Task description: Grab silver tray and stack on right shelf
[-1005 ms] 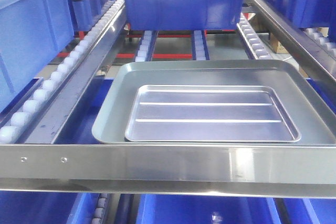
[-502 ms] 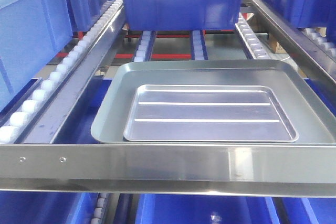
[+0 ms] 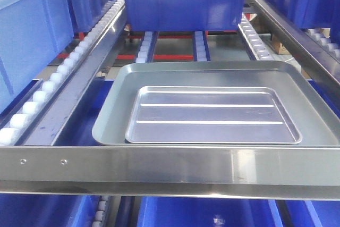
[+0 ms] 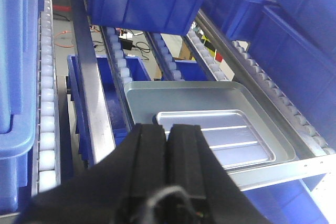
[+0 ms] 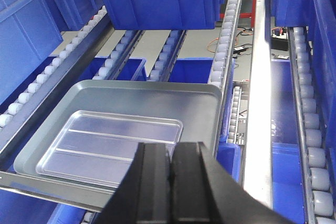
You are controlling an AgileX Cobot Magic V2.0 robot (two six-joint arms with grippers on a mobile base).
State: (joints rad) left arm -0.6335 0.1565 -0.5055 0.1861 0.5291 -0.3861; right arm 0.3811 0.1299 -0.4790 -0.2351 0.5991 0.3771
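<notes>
Silver tray (image 3: 212, 115) lying flat, long axis crosswise, both arms' fingers (image 4: 168, 150) pressed together.

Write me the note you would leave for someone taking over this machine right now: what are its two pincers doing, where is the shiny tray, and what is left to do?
Left pincer: shut, holding nothing, hanging above the shelf's front-left part.
Right pincer: shut, holding nothing, hanging above the front-right part.
Silver tray: lying flat inside the larger grey tray, close to its front rim, on the right shelf just behind the broad front rail. A blue bin sits further back on the same shelf.
Done: the tray is stacked on the shelf and neither pincer touches it.
Left: apparently nothing except moving the arms away.
</notes>
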